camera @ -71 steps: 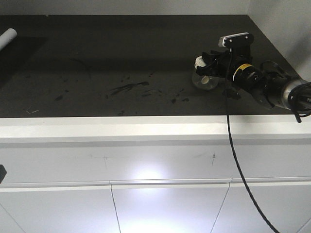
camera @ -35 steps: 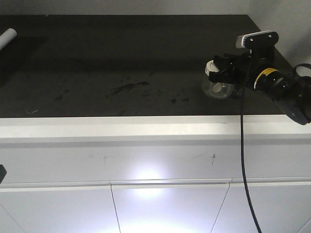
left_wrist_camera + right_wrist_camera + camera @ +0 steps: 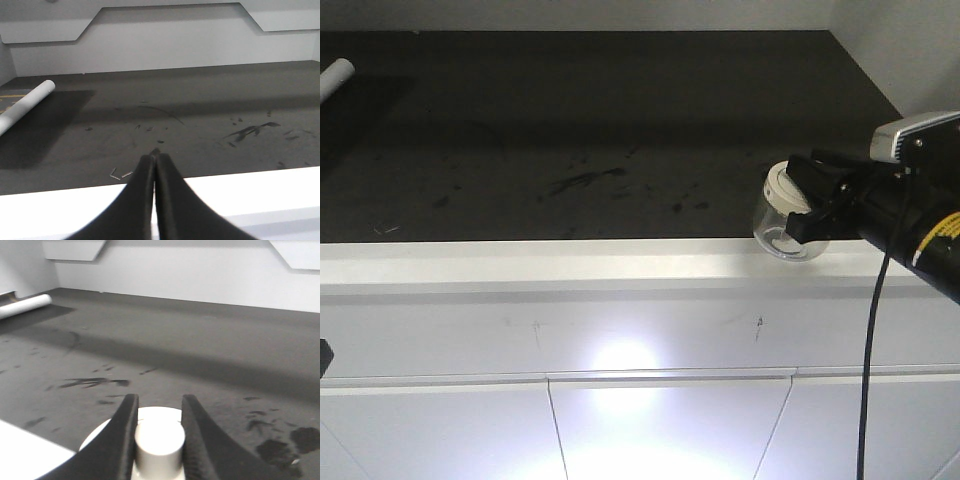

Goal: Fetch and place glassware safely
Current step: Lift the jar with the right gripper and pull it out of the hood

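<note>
Exterior front-facing view: glass jar (image 3: 780,228) held in my right tool (image 3: 802,198) over the desk's (image 3: 620,120) white front edge, far right.
Its cream lid (image 3: 781,188) tilts toward my right tool, and my right wrist view shows both fingers (image 3: 125,435) clamped on the lid's raised knob (image 3: 160,445). My right arm (image 3: 910,225) reaches in roughly level from the right edge. My left tool (image 3: 154,159) is pressed together, pointing across the dark top, with the white tube (image 3: 27,102) far left.
</note>
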